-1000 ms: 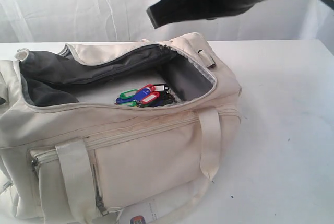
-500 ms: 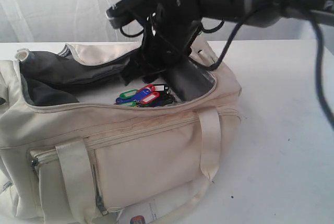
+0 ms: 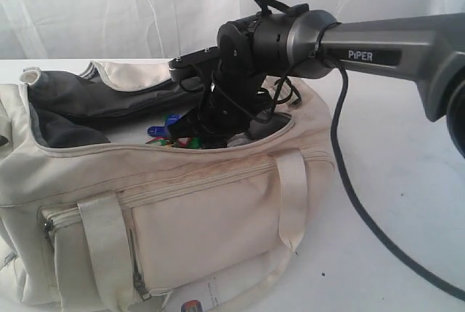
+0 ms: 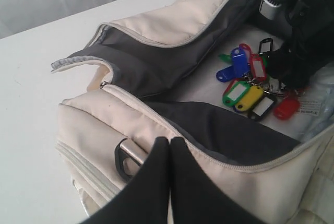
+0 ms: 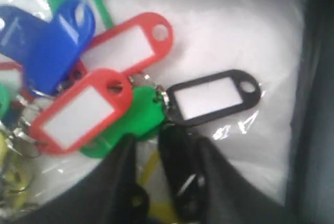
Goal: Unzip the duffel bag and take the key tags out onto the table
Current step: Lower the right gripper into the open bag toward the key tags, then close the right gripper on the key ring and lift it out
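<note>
Descent of the right gripper (image 3: 209, 132) into the unzipped duffel bag (image 3: 203, 217) is what has changed. A second ago only its dark arm was seen above the opening and the key tags (image 3: 168, 132) lay fully exposed; now they are half hidden behind it in the exterior view. The bag is stood on the white table (image 3: 392, 145). What is concealed there is supplied by the left wrist view: the whole bunch is seen lying on the pale floor inside the bag, with the right gripper down at its edge. In the right wrist view its fingers (image 5: 180, 177) are seen slightly apart with a yellow tag between them; whether it is pinched cannot be told. The left gripper (image 4: 169, 148) is held over the bag's rim, fingers pressed together on nothing.
</note>
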